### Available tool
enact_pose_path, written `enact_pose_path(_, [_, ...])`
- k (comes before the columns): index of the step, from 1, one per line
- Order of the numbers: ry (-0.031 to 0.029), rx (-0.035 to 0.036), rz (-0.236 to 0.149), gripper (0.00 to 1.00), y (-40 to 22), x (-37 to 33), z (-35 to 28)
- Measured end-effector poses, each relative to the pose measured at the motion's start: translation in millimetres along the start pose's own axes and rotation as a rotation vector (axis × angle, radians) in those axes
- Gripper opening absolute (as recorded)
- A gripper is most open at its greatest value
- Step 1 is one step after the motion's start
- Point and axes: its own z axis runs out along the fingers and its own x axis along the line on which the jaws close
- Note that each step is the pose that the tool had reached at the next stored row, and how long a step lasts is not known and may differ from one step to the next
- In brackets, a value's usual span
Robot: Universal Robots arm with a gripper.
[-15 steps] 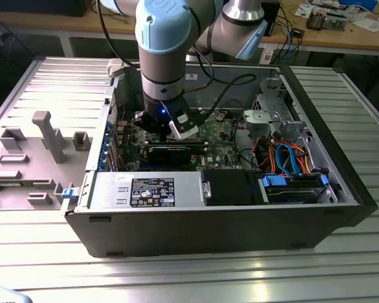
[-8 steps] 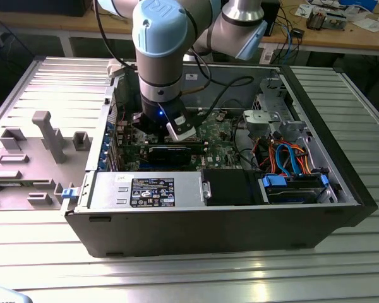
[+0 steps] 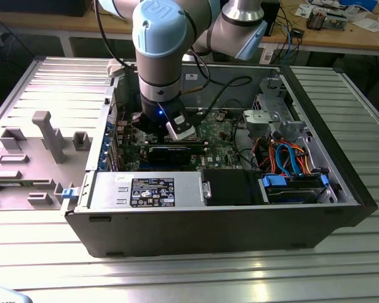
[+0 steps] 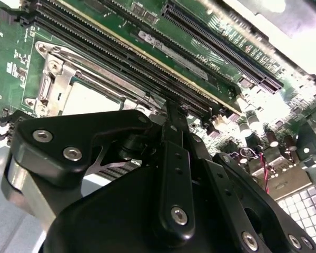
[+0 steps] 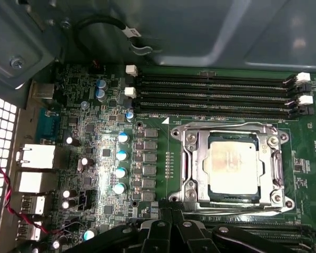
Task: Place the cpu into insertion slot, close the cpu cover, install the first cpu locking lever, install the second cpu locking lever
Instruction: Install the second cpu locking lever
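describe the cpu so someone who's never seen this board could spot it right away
On the green motherboard, below the long black memory slots, sits a silvery square metal frame. The cpu is the flat, tan-silver square plate in its middle, the one smooth blank surface among busy components.

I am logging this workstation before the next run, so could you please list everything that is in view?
cpu: one, silvery-tan, seated in the insertion slot.
insertion slot: one, silvery rim, on the green motherboard.
cpu cover: one, silvery frame, lying down around the cpu.
memory slots: several, black, beside the slot.
capacitors: several, blue-topped, in a row on the board.
computer case: one, dark, lying open on the ribbed metal table.
grey fixtures: several, at the exterior view's left.
arm: one, grey and light blue, reaching into the case.
pincer: one, black, near the slot's edge.
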Motion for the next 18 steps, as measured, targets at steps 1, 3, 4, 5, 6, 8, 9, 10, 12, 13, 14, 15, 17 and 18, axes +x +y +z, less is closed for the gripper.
enact_pose_path(1, [0.0005, 0.0000, -0.002, 0.11, 0.1, 0.0, 1.1])
enact_pose_path(3, [0.0018, 0.0001, -0.006, 0.11, 0.2, 0.1, 3.3])
enact_pose_path(4, [0.0027, 0.0010, -0.010, 0.11, 0.4, 0.1, 5.2])
enact_pose_path(5, [0.0036, 0.0013, -0.014, 0.11, 1.5, 0.1, 6.7])
enact_pose_path(6, [0.0031, -0.0006, -0.018, 0.11, 3.7, -0.2, 8.7])
enact_pose_path(8, [0.0053, 0.0000, -0.025, 0.11, 7.2, -0.4, 9.2])
enact_pose_path(9, [0.0060, 0.0001, -0.028, 0.11, 8.0, -0.4, 9.3])
enact_pose_path(10, [0.0066, 0.0004, -0.030, 0.11, 8.2, -0.4, 9.2])
enact_pose_path(12, [0.0067, 0.0014, -0.032, 0.11, 8.4, -0.5, 9.3])
enact_pose_path(13, [0.0089, 0.0017, -0.041, 0.11, 10.6, -0.7, 9.6])
enact_pose_path(14, [0.0104, 0.0010, -0.049, 0.11, 11.6, -1.1, 9.8])
enact_pose_path(15, [0.0112, 0.0000, -0.054, 0.11, 12.0, -1.3, 10.0])
enact_pose_path(17, [0.0135, -0.0040, -0.066, 0.11, 12.9, -2.0, 10.3])
enact_pose_path(18, [0.0145, -0.0056, -0.072, 0.11, 13.3, -2.6, 10.5])
